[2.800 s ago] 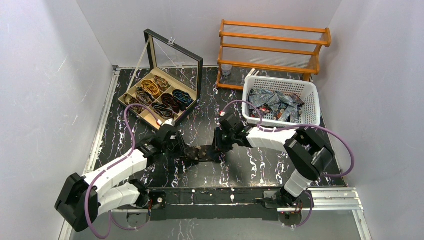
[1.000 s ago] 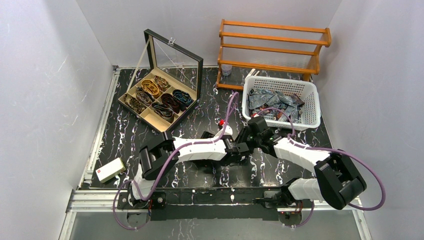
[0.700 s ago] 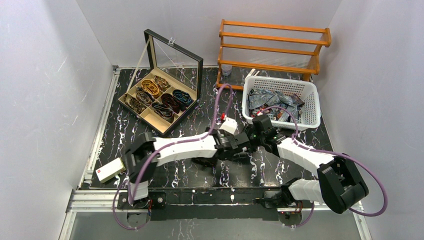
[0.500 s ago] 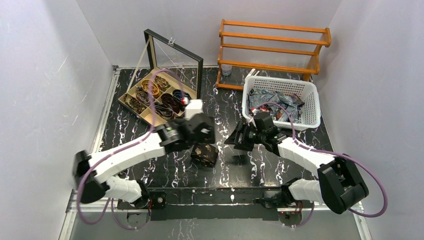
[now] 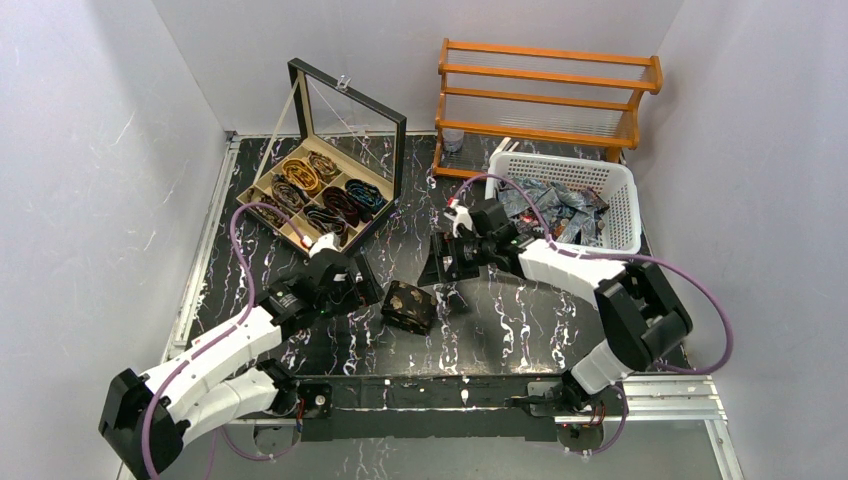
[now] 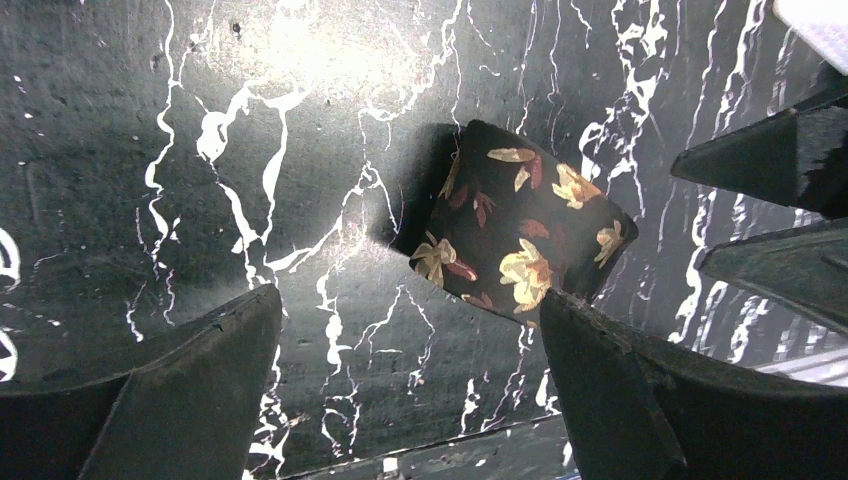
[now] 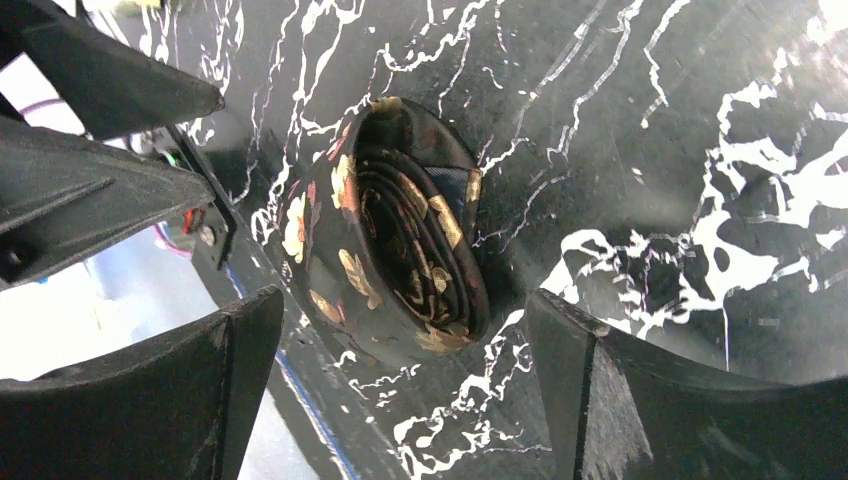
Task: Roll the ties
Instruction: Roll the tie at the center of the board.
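Note:
A dark tie with gold floral spots (image 5: 408, 306) stands rolled into a tight coil on the black marbled table, free of both grippers. In the left wrist view the coil (image 6: 520, 235) lies just beyond my left gripper (image 6: 410, 300), whose jaws stand wide apart with only table between them. From the right wrist the coil's spiral end (image 7: 400, 230) shows ahead of my open right gripper (image 7: 405, 298). Seen from above, the left gripper (image 5: 368, 288) is left of the coil and the right gripper (image 5: 440, 272) is behind it to the right.
An open compartment box (image 5: 268, 214) with several rolled ties sits at the back left. A white basket (image 5: 620, 215) of loose ties stands at the back right, with a wooden rack (image 5: 545, 95) behind it. The opposite gripper's fingers (image 6: 780, 160) show in each wrist view.
The left gripper has moved away and the right gripper has come nearer the coil. The left arm swung away to the left and the right arm moved left, leaving the rolled tie alone on the table.

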